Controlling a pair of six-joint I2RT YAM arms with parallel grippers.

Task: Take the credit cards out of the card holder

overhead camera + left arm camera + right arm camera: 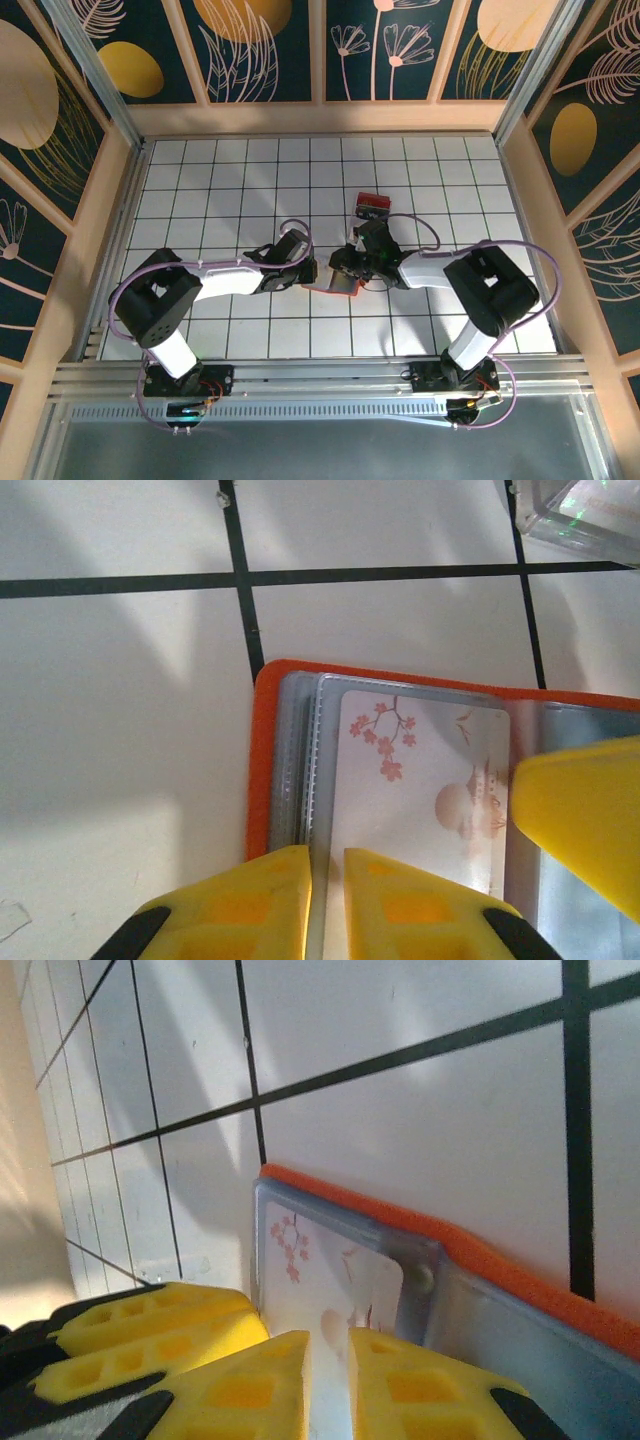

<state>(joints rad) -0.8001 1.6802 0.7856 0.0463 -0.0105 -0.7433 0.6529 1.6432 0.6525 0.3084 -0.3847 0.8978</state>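
White tiles ruled with black lines cover the worktop (200,180), where the left arm (225,280) and the right arm (440,268) reach inward and meet near the middle. Between them the orange-red card holder (338,287) lies open, its blue-grey inside and clear plastic sleeves turned up. It sits just on the near side of a clear box (372,205) with red contents, which stands apart on the far side of the right arm's wrist. One sleeve carries a pale credit card (420,780) printed with pink blossoms and a round sun. The left gripper (327,865) has its yellow fingers drawn almost together, poised over the edge of the holder's sleeves beside the orange rim. The right gripper (328,1345) comes in from the opposite side, its fingers likewise closed to a thin slit over the blossom-printed page. Whether they hold the card itself, only its sleeve, or neither cannot be told.
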